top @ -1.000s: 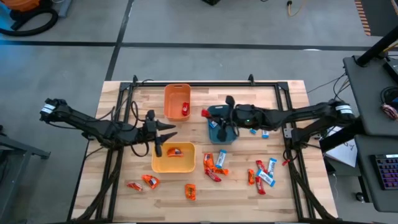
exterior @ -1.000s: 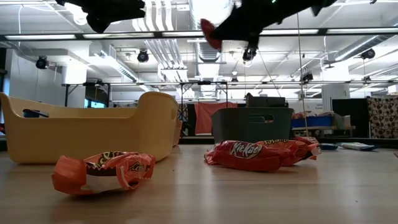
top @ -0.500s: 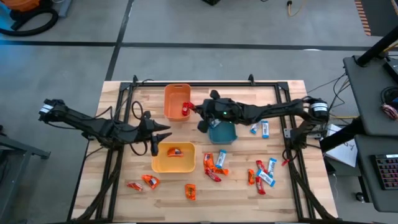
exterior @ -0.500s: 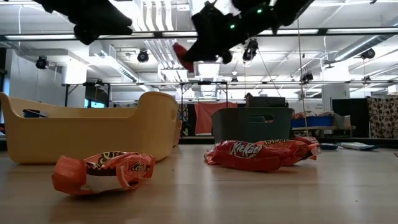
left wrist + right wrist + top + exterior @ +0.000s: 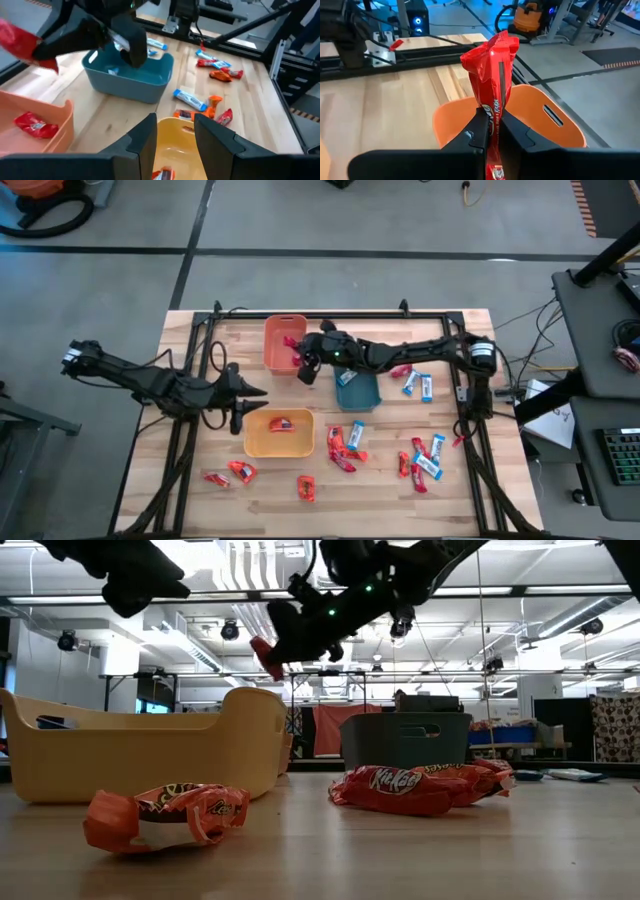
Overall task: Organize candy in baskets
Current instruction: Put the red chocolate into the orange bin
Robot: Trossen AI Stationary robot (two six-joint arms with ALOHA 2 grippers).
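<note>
My right gripper [image 5: 303,358] is shut on a red candy [image 5: 492,70] and hangs over the orange basket [image 5: 270,340], which holds another red candy [image 5: 31,124]. In the low view the held candy [image 5: 265,652] is well above the table. The teal basket [image 5: 357,390] stands just right of the orange one. The yellow basket [image 5: 278,438] lies nearer the front with one orange candy [image 5: 281,423] in it. My left gripper [image 5: 247,393] hovers open and empty at the yellow basket's left rear corner.
Loose candies lie right of the yellow basket [image 5: 345,445], at the front right [image 5: 425,457], right of the teal basket [image 5: 415,382] and along the front edge [image 5: 232,472]. A black frame [image 5: 460,395] borders the table.
The right gripper carried the red candy leftward from above the teal basket to above the orange basket. The left gripper drew back a little to the left.
</note>
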